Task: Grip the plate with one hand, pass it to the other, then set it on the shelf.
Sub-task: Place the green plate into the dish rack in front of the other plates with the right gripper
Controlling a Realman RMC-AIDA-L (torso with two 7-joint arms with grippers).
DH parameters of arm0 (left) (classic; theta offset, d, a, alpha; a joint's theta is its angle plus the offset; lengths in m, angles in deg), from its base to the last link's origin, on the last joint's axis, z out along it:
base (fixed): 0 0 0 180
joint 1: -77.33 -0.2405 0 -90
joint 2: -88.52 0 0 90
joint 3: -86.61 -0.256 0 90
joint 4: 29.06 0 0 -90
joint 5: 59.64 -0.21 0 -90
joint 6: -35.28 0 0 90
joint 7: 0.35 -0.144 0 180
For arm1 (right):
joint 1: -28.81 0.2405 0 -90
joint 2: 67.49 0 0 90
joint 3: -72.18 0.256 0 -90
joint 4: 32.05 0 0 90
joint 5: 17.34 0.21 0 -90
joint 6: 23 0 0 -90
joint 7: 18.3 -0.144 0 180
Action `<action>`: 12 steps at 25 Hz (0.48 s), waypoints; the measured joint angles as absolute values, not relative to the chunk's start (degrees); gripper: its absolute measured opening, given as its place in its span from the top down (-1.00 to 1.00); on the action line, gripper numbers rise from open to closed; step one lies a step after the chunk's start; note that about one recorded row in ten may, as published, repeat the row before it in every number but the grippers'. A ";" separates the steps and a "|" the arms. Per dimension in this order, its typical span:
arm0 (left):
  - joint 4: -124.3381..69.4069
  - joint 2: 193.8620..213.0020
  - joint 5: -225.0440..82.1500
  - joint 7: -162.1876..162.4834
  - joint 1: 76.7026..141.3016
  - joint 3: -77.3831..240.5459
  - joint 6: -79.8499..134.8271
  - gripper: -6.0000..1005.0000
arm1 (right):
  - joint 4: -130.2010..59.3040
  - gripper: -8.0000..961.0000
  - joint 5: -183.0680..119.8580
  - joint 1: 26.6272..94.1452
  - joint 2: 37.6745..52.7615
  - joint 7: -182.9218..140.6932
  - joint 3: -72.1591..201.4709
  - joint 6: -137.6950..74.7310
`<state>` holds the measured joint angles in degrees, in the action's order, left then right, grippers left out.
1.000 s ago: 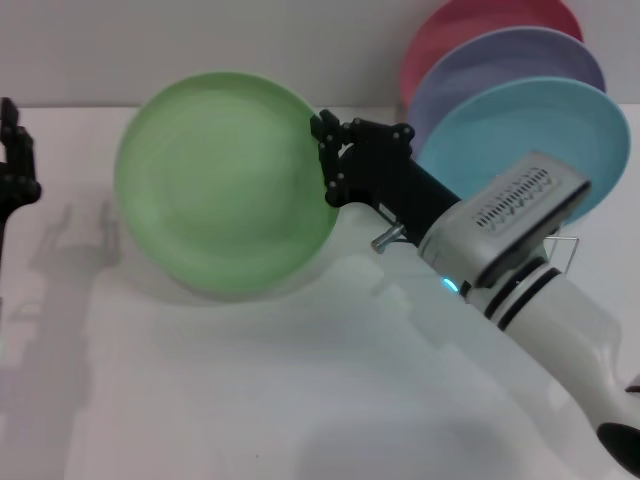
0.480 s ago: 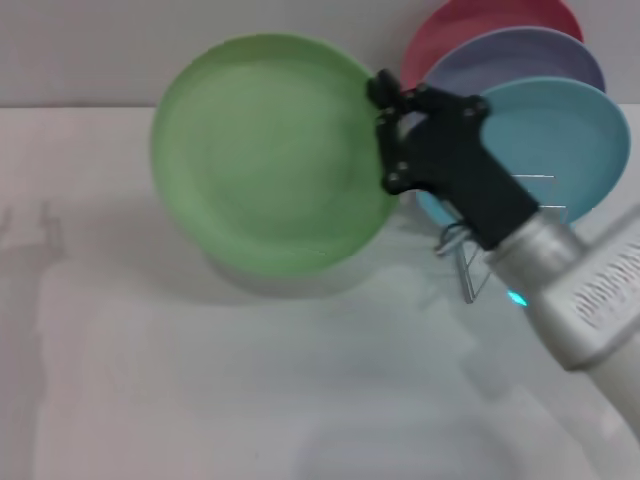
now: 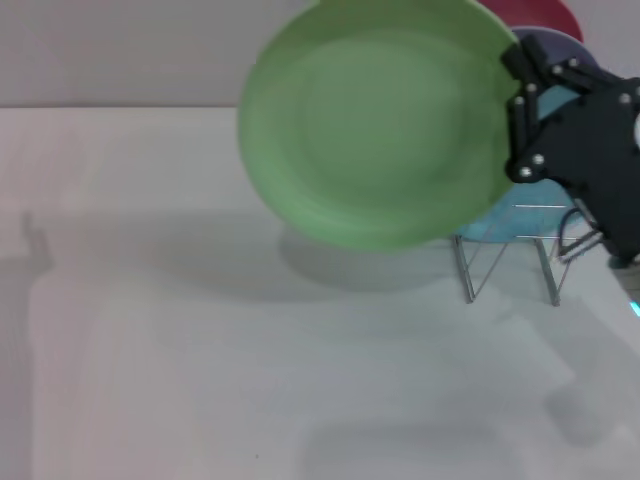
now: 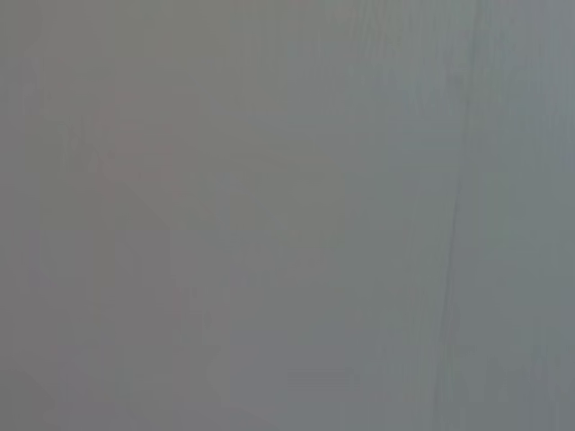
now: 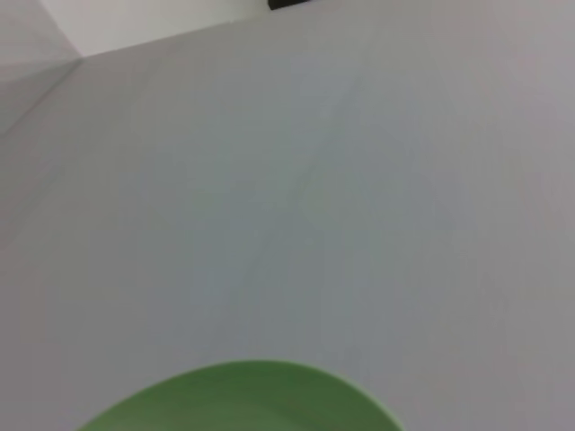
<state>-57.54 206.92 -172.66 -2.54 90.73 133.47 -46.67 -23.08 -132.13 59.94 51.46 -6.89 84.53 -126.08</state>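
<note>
Nearest the head camera, only the bare white table (image 3: 200,380) fills the foreground, with the wire dish rack (image 3: 505,262) as the landmark farther back on the right. Two thin silver legs of the rack stand on the table, and a soft shadow lies on the surface just left of them.

Above and to the left of the rack, the light green plate (image 3: 385,125) is held in the air, tilted up so its round face turns toward the head camera. Its lower right part overlaps the rack's wires and hides most of the light blue plate (image 3: 505,222) standing in the rack. The right gripper (image 3: 518,110), black, sits at the green plate's right rim, directly above the rack, its fingers (image 3: 522,62) clamped on that rim. In the right wrist view a curved slice of the same green plate (image 5: 243,400) shows against the grey wall.

Behind the green plate, at the rack's far side, a lavender plate (image 3: 555,48) and a red plate (image 3: 540,15) peek out, standing upright.

The left gripper appears nowhere; the left wrist view shows only a plain grey surface.
</note>
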 joint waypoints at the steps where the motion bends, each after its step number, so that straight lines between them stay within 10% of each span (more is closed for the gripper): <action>1: -57.86 207.01 -172.67 -2.39 90.62 133.34 -46.54 0.17 | -25.10 0.93 -132.13 59.66 51.46 -6.91 84.53 -127.68; 12: -58.38 207.25 -172.22 0.28 89.97 131.68 -44.70 0.17 | -33.41 0.94 -132.13 58.48 51.42 -6.91 84.50 -133.67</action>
